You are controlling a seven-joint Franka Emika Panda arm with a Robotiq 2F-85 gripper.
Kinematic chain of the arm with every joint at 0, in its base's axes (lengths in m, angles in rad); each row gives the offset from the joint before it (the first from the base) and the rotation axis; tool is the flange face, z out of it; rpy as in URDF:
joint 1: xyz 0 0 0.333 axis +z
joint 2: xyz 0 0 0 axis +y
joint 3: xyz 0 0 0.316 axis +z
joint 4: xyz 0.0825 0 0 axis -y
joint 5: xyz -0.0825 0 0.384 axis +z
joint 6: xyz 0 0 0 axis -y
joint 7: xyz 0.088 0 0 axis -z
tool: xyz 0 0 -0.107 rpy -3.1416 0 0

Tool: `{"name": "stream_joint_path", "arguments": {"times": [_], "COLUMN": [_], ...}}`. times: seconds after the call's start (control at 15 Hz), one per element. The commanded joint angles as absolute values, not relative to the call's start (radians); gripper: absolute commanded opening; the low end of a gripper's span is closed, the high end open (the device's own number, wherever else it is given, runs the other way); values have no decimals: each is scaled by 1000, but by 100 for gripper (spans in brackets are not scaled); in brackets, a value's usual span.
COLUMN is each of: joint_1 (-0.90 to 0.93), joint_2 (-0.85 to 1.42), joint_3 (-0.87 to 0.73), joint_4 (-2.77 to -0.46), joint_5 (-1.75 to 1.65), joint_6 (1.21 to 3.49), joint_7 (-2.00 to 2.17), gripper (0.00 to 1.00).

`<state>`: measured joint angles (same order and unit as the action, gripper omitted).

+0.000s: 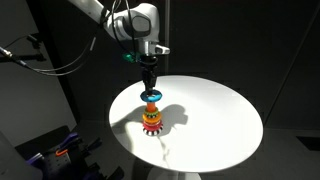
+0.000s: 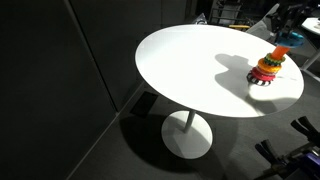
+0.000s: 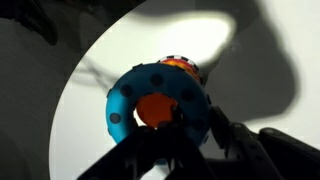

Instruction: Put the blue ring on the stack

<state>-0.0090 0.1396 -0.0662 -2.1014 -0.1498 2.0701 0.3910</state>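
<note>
The blue ring (image 3: 150, 100) fills the middle of the wrist view, light blue with dark dots, and the orange peg top shows through its hole. My gripper (image 3: 185, 125) is shut on the ring's near rim. In an exterior view the gripper (image 1: 150, 88) holds the blue ring (image 1: 151, 96) directly above the stack (image 1: 152, 118), which has orange, yellow and red toothed rings. In the other exterior view the stack (image 2: 267, 69) stands at the table's far right with the blue ring (image 2: 281, 51) at its top.
The round white table (image 1: 215, 125) bears the stack; it also shows in an exterior view (image 2: 190, 60) on a single pedestal foot. Dark curtains surround it. Cables and equipment sit at the lower left near the table edge (image 1: 60, 150).
</note>
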Motion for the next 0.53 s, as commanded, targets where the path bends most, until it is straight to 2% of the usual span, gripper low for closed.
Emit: {"name": "stream_joint_path", "arguments": {"times": [0.0, 0.07, 0.13, 0.2, 0.27, 0.4, 0.47], "joint_1": [-16, -16, -16, -16, -16, -17, -17], "joint_2": [118, 117, 117, 116, 116, 115, 115], "joint_3": [-67, -67, -67, -67, -67, -67, -67], "joint_4": [-2121, -2121, -2121, -2121, -2121, -2122, -2122], "joint_5": [-139, -137, -137, -136, -135, -135, -134], "joint_6": [2084, 2083, 2082, 2082, 2081, 2081, 2080], "joint_7": [372, 372, 370, 370, 369, 368, 367], "gripper": [12, 14, 29, 37, 60, 64, 70]}}
